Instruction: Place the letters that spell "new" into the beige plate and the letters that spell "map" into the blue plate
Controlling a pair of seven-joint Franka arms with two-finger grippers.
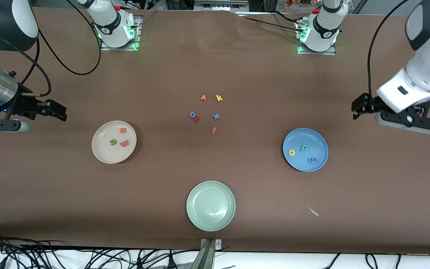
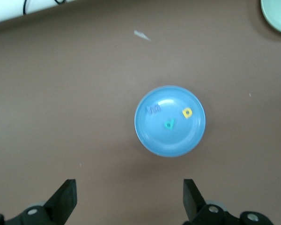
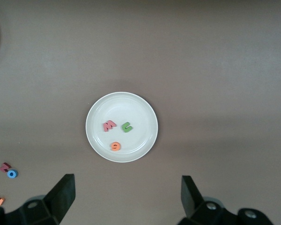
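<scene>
The beige plate (image 1: 103, 151) (image 3: 136, 108) holds the green n (image 1: 113, 141) (image 3: 127, 127), orange e (image 1: 122, 130) (image 3: 115, 146) and pinkish-red w (image 1: 124, 143) (image 3: 109, 125). The blue plate (image 1: 297, 138) (image 2: 171, 143) holds the blue m (image 1: 312, 160) (image 2: 154, 109), yellow a (image 1: 292, 152) (image 2: 187, 112) and teal p (image 1: 304, 148) (image 2: 169, 124). My right gripper (image 1: 61, 112) (image 3: 128, 194) hangs open and empty above the table beside the beige plate, at the right arm's end. My left gripper (image 1: 357, 107) (image 2: 130, 197) hangs open and empty beside the blue plate, at the left arm's end.
Loose letters lie mid-table: orange v (image 1: 203, 98), yellow k (image 1: 219, 98), blue o (image 1: 192, 114), red z (image 1: 197, 119), blue x (image 1: 216, 116), orange-red f (image 1: 214, 130). A pale green plate (image 1: 210, 220) sits nearest the front camera. A white scrap (image 1: 314, 212) lies near it.
</scene>
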